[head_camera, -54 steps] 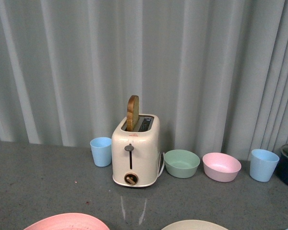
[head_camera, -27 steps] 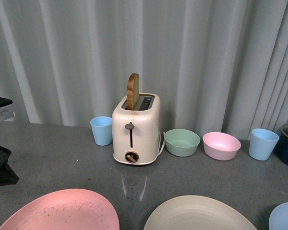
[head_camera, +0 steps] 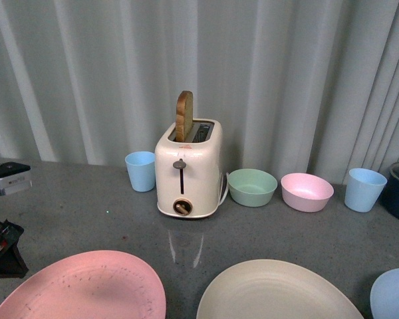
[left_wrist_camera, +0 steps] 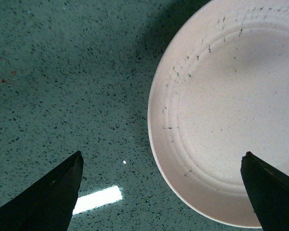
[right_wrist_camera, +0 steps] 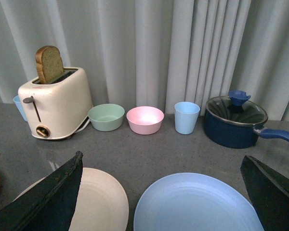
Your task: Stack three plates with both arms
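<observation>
In the front view, the pink plate point(head_camera: 86, 286), the cream plate point(head_camera: 276, 292) and the light blue plate point(head_camera: 394, 294) are lying apart along the near edge of the grey surface point(head_camera: 86, 212), with pink leftmost and blue rightmost. Behind them a toaster point(head_camera: 188, 169) is standing with a bread slice point(head_camera: 184, 116) poking out.

In the left wrist view, the left hand point(left_wrist_camera: 162, 154) is hovering wide and empty over the pink plate's scuffed rim.

In the right wrist view, the right hand point(right_wrist_camera: 162, 155) is gaping wide too, holding nothing. The blue and cream plates are lying just before it, side by side but not touching.
</observation>
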